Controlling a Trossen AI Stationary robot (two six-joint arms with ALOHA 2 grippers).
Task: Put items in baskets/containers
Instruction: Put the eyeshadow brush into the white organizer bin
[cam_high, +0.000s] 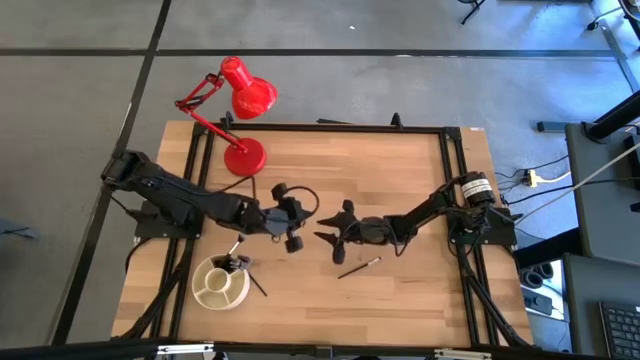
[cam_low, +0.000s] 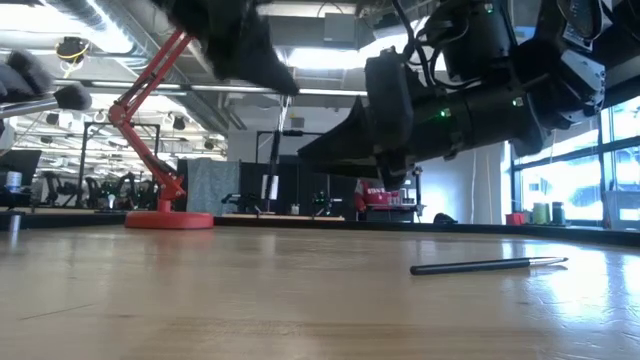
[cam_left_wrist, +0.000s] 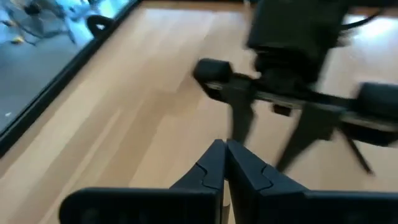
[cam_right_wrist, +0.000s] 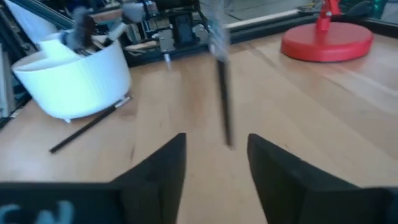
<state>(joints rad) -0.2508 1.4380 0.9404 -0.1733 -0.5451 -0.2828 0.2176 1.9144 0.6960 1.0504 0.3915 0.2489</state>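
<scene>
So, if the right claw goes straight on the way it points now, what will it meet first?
Most likely the thin dark brush that hangs upright just ahead of the right claw, in line with the gap between its open fingers. How far off the brush is remains unclear.

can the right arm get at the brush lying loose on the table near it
Probably yes. The brush lies on bare wood just beside the right gripper, with nothing on it or between them. The gripper's fingers stand open, and the left gripper is off to the other side.

Brushes (cam_high: 236, 264) in dish (cam_high: 221, 284); one brush (cam_high: 358, 267) right, apart.
</scene>
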